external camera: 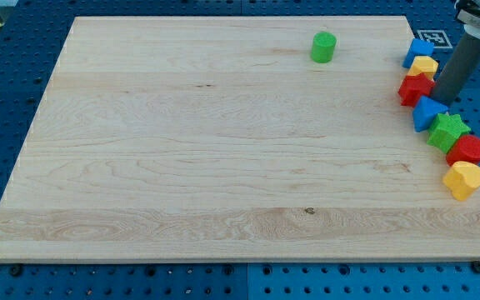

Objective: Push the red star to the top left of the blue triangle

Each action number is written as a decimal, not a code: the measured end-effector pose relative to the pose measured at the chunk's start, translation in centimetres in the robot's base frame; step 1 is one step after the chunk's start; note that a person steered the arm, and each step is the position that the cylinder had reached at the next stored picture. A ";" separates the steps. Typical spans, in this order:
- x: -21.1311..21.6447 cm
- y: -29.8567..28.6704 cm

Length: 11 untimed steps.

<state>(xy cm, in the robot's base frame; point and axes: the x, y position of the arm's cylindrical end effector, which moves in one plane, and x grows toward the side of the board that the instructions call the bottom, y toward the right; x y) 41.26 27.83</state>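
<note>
My tip (446,101) touches the red star (415,88) at its 3 o'clock side, near the worktop's (223,167) right edge. The blue triangle (428,112) sits just beside, at the star's 5 o'clock. There is no end effector to clench.

A red star (414,87) lies flat near the right edge of a wooden board (223,150), its lobed points spread outward and its top face lit brighter than its sides. The blue triangle (428,112) sits just below and slightly to the view's right of the star, the two blocks touching or very nearly so; the gap cannot be made out. The triangle also lies flat, one corner pointing toward the view's top and meeting the star's lower edge. Measured from the triangle, the star stands at its upper left, close against it. Both are small, solid-coloured blocks.
</note>
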 end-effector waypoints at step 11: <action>-2.3 -2.4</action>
